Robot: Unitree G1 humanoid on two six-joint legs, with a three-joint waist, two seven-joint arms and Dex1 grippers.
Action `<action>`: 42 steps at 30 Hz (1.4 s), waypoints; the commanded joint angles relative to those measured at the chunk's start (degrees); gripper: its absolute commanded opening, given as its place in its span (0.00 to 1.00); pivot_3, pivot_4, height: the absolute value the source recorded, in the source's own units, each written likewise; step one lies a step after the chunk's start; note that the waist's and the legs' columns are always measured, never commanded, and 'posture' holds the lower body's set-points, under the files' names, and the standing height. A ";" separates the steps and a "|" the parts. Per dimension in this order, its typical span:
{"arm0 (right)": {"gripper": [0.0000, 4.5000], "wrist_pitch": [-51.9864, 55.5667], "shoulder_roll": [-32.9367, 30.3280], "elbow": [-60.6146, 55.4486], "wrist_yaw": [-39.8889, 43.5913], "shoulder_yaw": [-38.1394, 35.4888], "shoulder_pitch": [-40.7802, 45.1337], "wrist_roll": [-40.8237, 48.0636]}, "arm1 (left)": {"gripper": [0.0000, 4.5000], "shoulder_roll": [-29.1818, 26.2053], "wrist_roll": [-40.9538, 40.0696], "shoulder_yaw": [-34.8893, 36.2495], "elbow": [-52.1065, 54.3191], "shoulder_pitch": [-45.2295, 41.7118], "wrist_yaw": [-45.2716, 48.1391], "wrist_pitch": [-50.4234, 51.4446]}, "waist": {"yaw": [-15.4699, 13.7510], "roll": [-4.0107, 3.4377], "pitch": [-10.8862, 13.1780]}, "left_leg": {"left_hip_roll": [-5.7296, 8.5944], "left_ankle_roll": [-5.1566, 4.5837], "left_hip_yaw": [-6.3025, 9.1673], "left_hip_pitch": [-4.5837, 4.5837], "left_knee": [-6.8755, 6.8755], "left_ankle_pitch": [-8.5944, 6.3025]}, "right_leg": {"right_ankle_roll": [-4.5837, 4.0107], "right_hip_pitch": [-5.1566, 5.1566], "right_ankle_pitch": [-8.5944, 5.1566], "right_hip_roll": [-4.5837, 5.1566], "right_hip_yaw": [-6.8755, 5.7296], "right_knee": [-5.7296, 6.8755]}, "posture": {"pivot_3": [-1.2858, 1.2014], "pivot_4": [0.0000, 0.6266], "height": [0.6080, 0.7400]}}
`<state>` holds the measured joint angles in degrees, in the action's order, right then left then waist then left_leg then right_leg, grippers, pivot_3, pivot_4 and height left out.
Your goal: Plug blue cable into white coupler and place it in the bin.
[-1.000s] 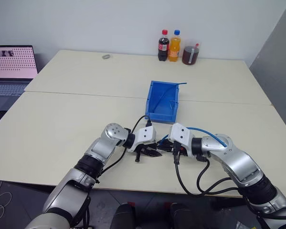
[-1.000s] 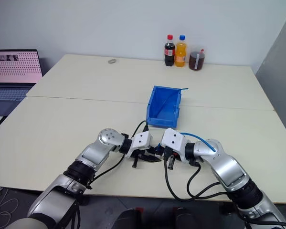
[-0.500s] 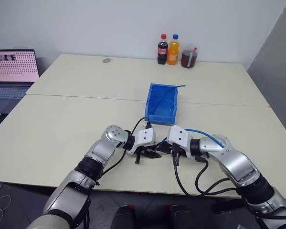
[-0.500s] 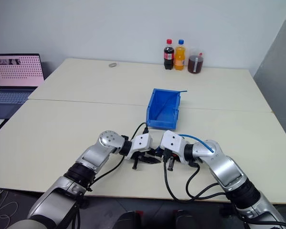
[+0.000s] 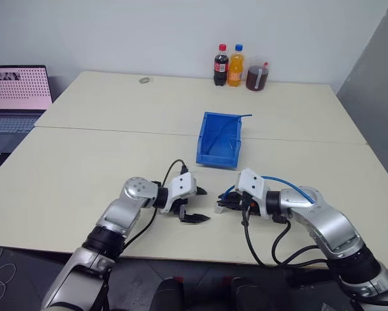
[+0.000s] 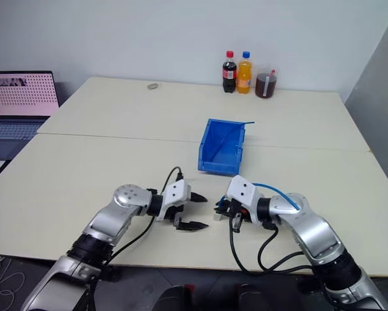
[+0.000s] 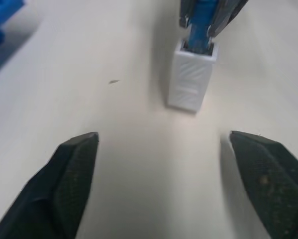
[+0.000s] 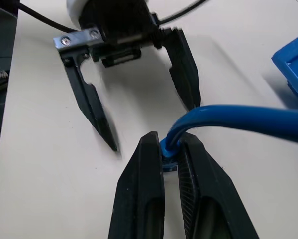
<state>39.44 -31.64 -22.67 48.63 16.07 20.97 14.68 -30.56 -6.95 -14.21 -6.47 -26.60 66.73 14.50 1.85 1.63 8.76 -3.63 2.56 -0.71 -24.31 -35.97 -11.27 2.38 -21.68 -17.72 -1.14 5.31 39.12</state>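
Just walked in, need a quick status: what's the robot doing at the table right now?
The blue cable is plugged into the white coupler, and the right gripper holds it shut on the cable just behind the plug, low over the table. The left gripper is open, facing the coupler with a gap between them. The bin sits just beyond both grippers, with a thin blue wire in it; the joined cable isn't in it yet.

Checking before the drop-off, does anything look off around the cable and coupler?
Nothing stands out. The blue cable is seated in the white coupler, held by the right pincer. The left pincer stands open, apart from the coupler. The bin sits upright.
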 commanded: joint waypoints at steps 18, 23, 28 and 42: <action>0.02 -11.51 12.19 53.64 -4.30 -9.84 40.81 -1.42 | 1.00 -4.41 -5.53 11.65 19.63 -5.86 -17.96 22.00 | 0.12 -0.17 0.47 | 0.01 0.01 -0.15 -0.50 0.00 0.01 | -0.22 -0.63 0.19 -0.01 0.10 0.06 | 0.52 0.24 1.00; 0.28 -18.02 8.24 73.62 1.56 -7.11 50.32 -7.96 | 1.00 -4.63 -5.33 10.93 19.01 -5.52 -18.32 20.25 | -0.23 -0.24 0.63 | 0.10 0.02 -0.32 -0.52 0.07 0.00 | -0.24 -0.67 0.19 0.17 0.14 -0.04 | 0.52 0.24 1.00; 0.53 -20.06 2.73 75.74 12.56 -3.87 51.69 -11.81 | 1.00 -6.09 -5.81 11.32 17.70 -4.79 -17.58 19.12 | -0.13 -0.24 0.77 | 0.17 0.03 -0.43 -0.58 0.07 -0.06 | -0.25 -0.67 0.19 0.26 0.19 -0.11 | 0.52 0.24 1.00; 0.99 -10.88 -9.56 41.71 22.40 -12.42 30.29 -5.06 | 1.00 -6.92 -6.66 16.82 10.13 -3.52 -20.68 14.85 | 0.31 -0.39 0.88 | 0.07 0.03 -0.43 -0.54 0.02 -0.06 | -0.24 -0.69 0.18 0.18 0.23 0.02 | 0.52 0.24 1.00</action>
<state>24.60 -40.36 28.11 74.01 9.63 52.36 5.22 -37.08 -13.80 -0.35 2.59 -31.10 47.95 31.87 2.15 1.24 9.64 -3.58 2.59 -1.10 -24.86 -35.95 -11.33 2.14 -22.37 -17.53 -0.96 5.52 39.17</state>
